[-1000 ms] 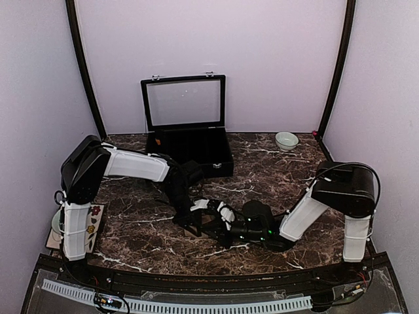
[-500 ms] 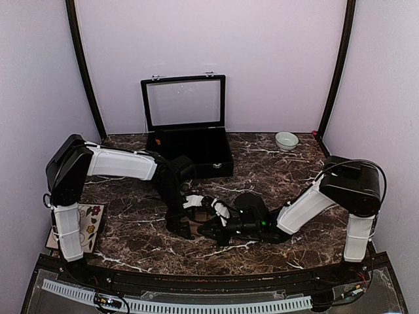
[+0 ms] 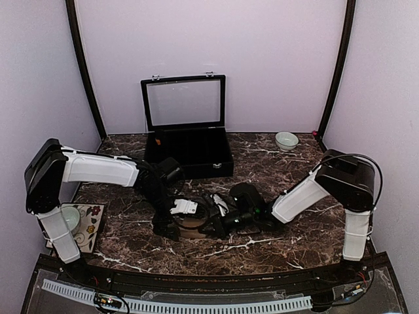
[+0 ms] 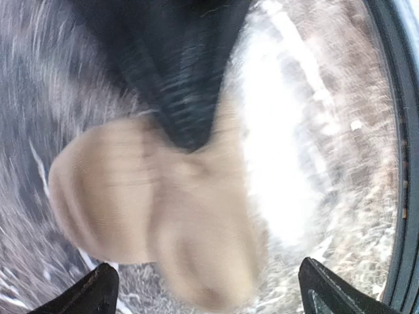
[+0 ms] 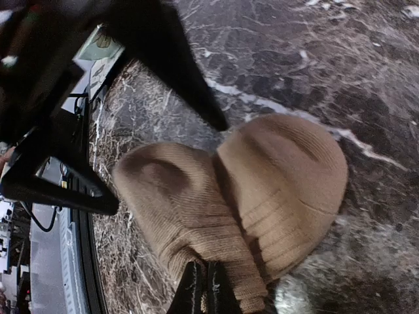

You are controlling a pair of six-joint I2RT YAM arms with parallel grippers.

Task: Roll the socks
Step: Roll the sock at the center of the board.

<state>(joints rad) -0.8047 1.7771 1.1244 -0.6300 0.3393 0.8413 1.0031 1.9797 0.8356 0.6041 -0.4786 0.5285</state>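
One tan-brown sock lies folded into two rounded lobes on the dark marble table. It is blurred in the left wrist view and only a small tan patch in the top view. My right gripper is shut, its tips pinching the ribbed edge of this sock; in the left wrist view the right gripper reaches in from above. My left gripper is open, with its fingers spread wide on either side of the sock and apart from it. In the top view the left gripper and the right gripper meet at the sock.
A black case with its glass lid raised stands at the back of the table. A small pale bowl sits at the back right. A flowered mat with a pale cup lies by the left arm's base.
My left gripper has opened and let go of the sock, and that arm has stretched lower and further left. The right gripper has shut on the sock and shifted left.
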